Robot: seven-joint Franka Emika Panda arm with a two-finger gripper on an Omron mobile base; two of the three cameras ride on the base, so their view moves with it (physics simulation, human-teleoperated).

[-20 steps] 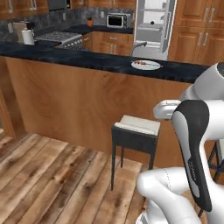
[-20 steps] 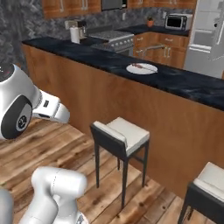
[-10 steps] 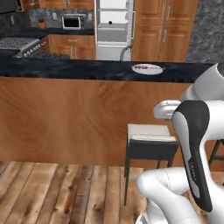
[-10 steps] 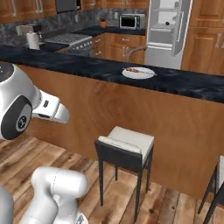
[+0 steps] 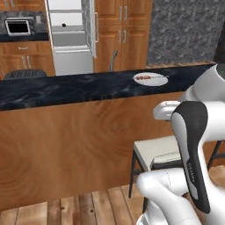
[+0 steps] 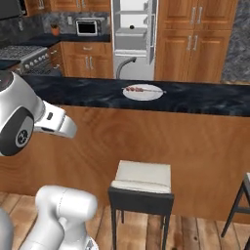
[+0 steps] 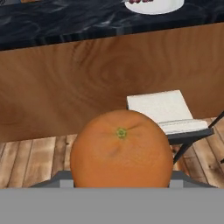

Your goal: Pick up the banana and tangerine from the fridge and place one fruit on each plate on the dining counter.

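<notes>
The tangerine (image 7: 121,148), round and bright orange with a small green stem scar, looms large in the hand view. It sits in my gripper (image 7: 121,183), whose jaws are shut on it and mostly hidden behind it. Beyond it runs the dining counter (image 7: 65,19) with its dark marbled top and wood front. One whitish plate (image 5: 150,78) (image 6: 142,92) (image 7: 154,5) rests on that top with a small dark red item on it. The fridge (image 5: 70,35) (image 6: 132,34) stands behind the counter with a door open. The banana is out of view.
A stool with a pale seat (image 5: 162,154) (image 6: 142,178) (image 7: 162,111) stands against the counter front, between me and the plate. A faucet (image 6: 124,63) rises behind the counter. Wooden cabinets (image 6: 195,39), a microwave (image 5: 18,27) and a stove (image 6: 24,56) line the back wall.
The whole scene has swung across both base views as the base moved: the counter now faces me squarely and closer, with the plate and fridge almost straight ahead. The arm holds its pose.
</notes>
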